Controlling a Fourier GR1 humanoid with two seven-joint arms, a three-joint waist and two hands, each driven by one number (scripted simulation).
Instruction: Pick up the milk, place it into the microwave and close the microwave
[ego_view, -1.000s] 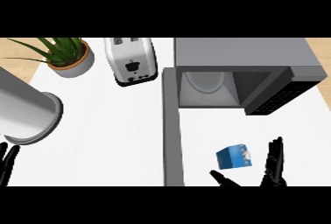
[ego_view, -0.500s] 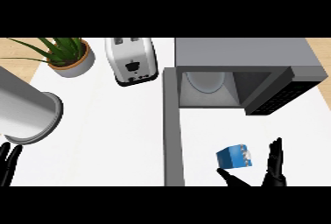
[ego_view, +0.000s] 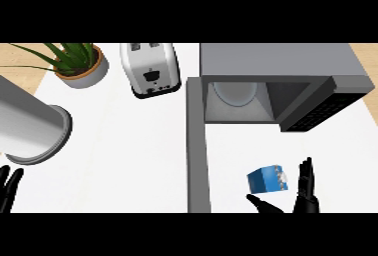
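A small blue milk carton (ego_view: 266, 179) lies on the white counter in front of the microwave. My right hand (ego_view: 303, 192) stands just right of it, fingers straight up and thumb stretched out below the carton, open and apart from it. The grey microwave (ego_view: 277, 85) sits at the back right with its door (ego_view: 196, 150) swung open toward me, showing a white turntable plate (ego_view: 238, 93) inside. My left hand (ego_view: 9, 188) rests open at the lower left edge.
A silver toaster (ego_view: 153, 69) stands at the back centre. A potted plant (ego_view: 80, 66) is at the back left. A large metal cylinder (ego_view: 29, 129) stands at the left, near my left hand.
My right hand has edged slightly left and closer to the milk carton. The left hand has barely shifted. The carton has not moved.
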